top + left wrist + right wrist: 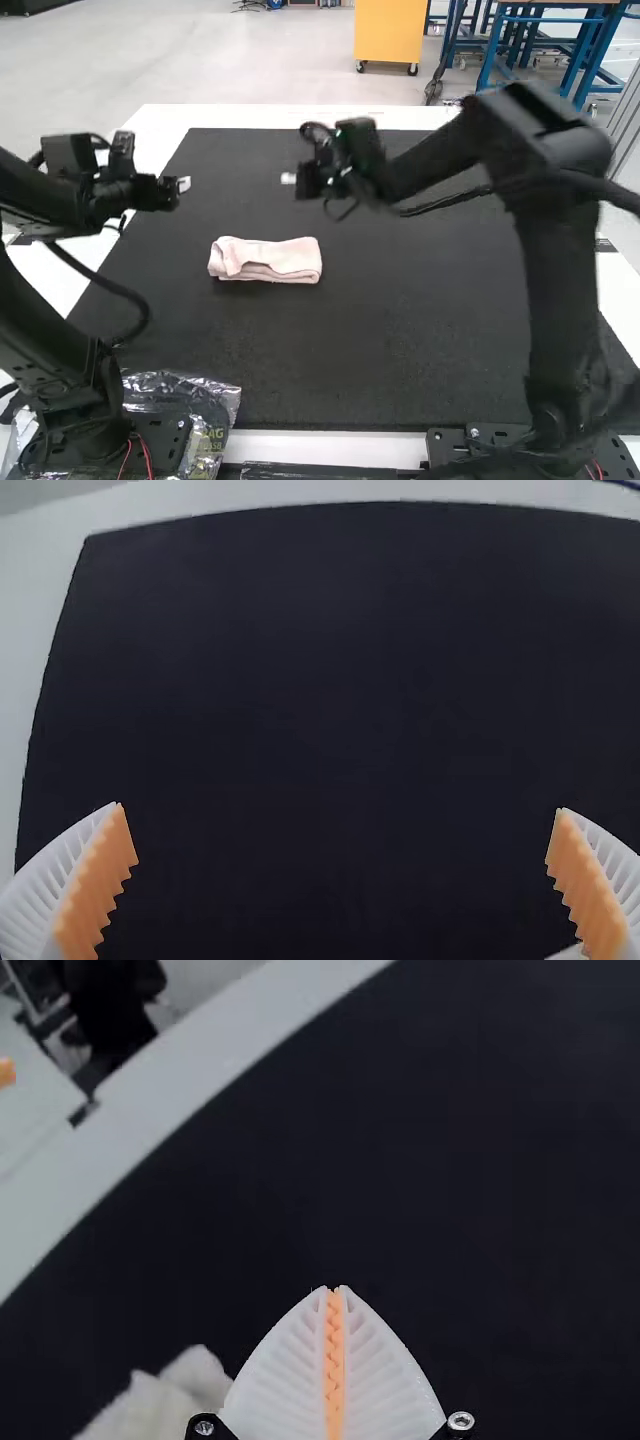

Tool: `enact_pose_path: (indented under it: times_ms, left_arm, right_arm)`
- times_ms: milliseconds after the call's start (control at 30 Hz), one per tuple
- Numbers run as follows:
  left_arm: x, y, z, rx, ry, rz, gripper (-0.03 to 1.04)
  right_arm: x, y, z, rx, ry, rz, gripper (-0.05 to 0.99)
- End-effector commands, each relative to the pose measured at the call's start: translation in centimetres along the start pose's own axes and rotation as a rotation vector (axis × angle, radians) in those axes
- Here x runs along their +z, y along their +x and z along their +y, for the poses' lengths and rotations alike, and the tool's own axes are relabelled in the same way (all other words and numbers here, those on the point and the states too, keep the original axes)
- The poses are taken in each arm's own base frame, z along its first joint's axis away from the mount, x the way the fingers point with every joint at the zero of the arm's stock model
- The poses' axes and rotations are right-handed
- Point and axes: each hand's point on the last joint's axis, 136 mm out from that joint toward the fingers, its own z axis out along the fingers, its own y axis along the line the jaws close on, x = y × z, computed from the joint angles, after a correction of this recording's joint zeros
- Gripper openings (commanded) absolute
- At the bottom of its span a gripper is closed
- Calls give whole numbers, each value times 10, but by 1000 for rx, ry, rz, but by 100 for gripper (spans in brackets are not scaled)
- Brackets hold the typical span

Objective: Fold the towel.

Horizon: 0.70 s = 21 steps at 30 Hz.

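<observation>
My left gripper [184, 185] is above the mat's left edge, up and to the left of the towel; in the left wrist view this gripper [342, 860] has its fingers wide apart with nothing between them. My right gripper [288, 179] hangs beyond the towel, and in the right wrist view the same gripper [335, 1295] has its two pads pressed together, holding nothing. The pale pink towel [265, 260] lies folded into a small, thick bundle on the dark mat, with layers visible along its near side. A pale part of the towel [165, 1400] shows beside the right fingers.
The black mat [380, 350] covers most of the white table [330, 447]. A crumpled clear plastic bag [215, 400] lies by the left arm's base. The right arm stretches over the mat's right side.
</observation>
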Motion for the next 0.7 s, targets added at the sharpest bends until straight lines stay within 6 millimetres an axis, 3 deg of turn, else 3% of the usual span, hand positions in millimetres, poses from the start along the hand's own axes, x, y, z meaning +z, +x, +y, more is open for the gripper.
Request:
enact_pose_path:
  times_ms: [0, 200, 233, 300, 400, 433, 667]
  left_arm:
    - [-3, -42, -12, 11, 28, -74, 97]
    - [-13, -79, -38, 41, 77, -131, 97]
    - [-17, -86, -42, 47, 80, -145, 97]
    - [-27, -101, -48, 47, 84, -183, 97]
    - [-46, -122, -54, 65, 78, -244, 97]
    - [-54, -129, -57, 75, 78, -264, 97]
    - [-111, -167, -77, 120, 68, -401, 97]
  right_arm:
    - [-33, -53, 1, -14, 19, -98, -2]
    - [-105, -107, -8, -26, 84, -220, -1]
    - [-119, -115, -12, -28, 109, -243, 6]
    - [-151, -132, -13, -29, 144, -302, 31]
    - [-203, -156, -15, -49, 213, -402, 84]
    - [-222, -163, -13, -58, 226, -435, 92]
    - [-370, -198, 24, -158, 333, -712, 92]
